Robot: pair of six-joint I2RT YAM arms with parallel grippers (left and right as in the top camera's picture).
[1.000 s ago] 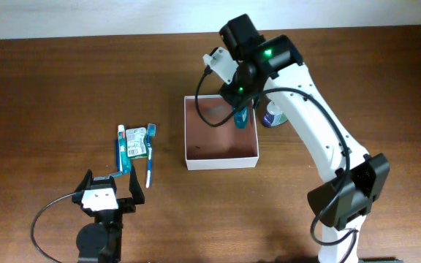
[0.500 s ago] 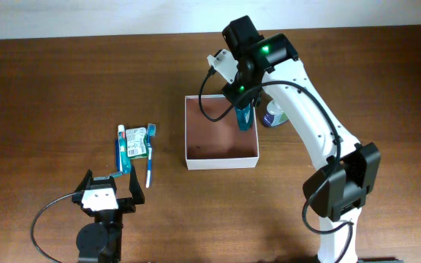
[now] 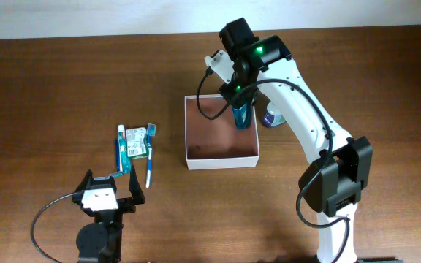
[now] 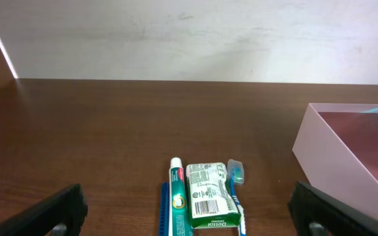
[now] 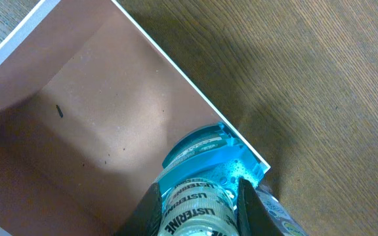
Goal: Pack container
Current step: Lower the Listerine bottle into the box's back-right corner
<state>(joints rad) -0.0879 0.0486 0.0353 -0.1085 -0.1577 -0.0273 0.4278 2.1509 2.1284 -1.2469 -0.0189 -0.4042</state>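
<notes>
The container (image 3: 221,156) is a shallow white-walled box with a reddish-brown floor (image 5: 77,131), lying mid-table. My right gripper (image 3: 240,102) is shut on a blue Listerine bottle (image 3: 243,118), held upright in the container's far right corner. In the right wrist view the black fingers (image 5: 251,210) clamp the bottle (image 5: 202,164) below its cap, and its base lies just inside the white rim (image 5: 176,65). I cannot tell whether it touches the floor. My left gripper (image 3: 108,191) stands open near the front left edge, holding nothing.
A second bottle (image 3: 272,115) stands outside the container's right wall. Toothpaste (image 3: 122,146), a green Dettol box (image 3: 137,142) and a blue toothbrush (image 3: 150,157) lie left of the container, just ahead of the left gripper (image 4: 189,219). The container's wall (image 4: 333,157) shows at right.
The right arm's elbow and lower links have swung left, while its gripper and bottle have stayed at the container's far right corner. The left arm has not moved.
</notes>
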